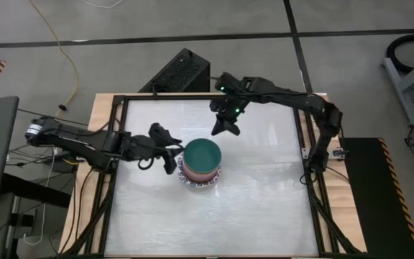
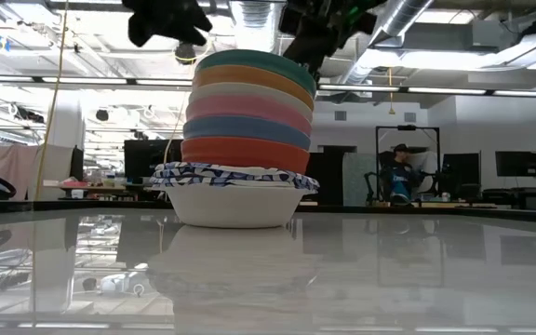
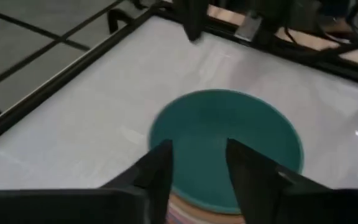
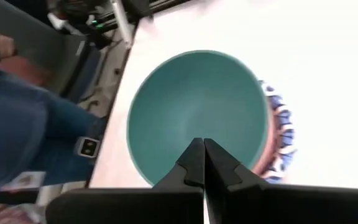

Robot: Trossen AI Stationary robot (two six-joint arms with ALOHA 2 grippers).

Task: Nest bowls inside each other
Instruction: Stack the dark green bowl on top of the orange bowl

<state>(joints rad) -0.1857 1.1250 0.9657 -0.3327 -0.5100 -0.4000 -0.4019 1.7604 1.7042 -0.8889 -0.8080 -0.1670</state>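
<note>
The green bowl (image 1: 203,157) on top of the stack has a smooth, matt-looking inside. The plain bowls (image 2: 249,116) beneath it look like smooth plastic with a soft sheen. The white bowl (image 2: 234,205) at the bottom is glossy, with a blue pattern on its rim. The tabletop (image 2: 417,270) is white, smooth and shiny enough to mirror the stack. Its frame (image 1: 113,137) is matt black metal over pale wood. The left pincer (image 3: 197,168) fingers look like matt black plastic.
</note>
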